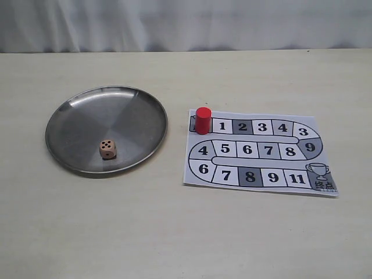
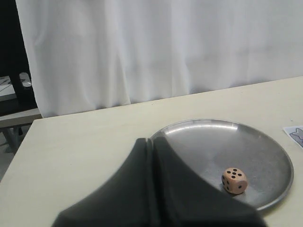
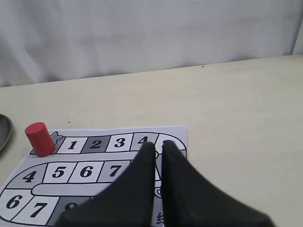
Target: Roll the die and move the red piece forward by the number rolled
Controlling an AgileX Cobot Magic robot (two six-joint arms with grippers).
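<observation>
The die (image 1: 107,149) (image 2: 234,180) lies still in the near part of a round steel plate (image 1: 75,104) (image 2: 213,137), five pips facing up. Upright on the start square just left of square 1 stands the red piece (image 1: 202,120) (image 3: 40,139), at the far left corner of the paper board (image 1: 261,174) (image 3: 85,187). Neither arm shows in the exterior view. My left gripper (image 2: 152,141) is shut and empty, held back from the plate with the die off to one side. My right gripper (image 3: 157,144) is shut with only a slit between its fingers, held back in front of the board, well away from the red piece.
The board's track winds in three numbered rows to a trophy square (image 1: 320,172) at its near right corner. A pale curtain (image 1: 186,23) closes off the back of the cream table (image 1: 174,232). The plate's rim (image 3: 4,130) shows at the edge of the right wrist view.
</observation>
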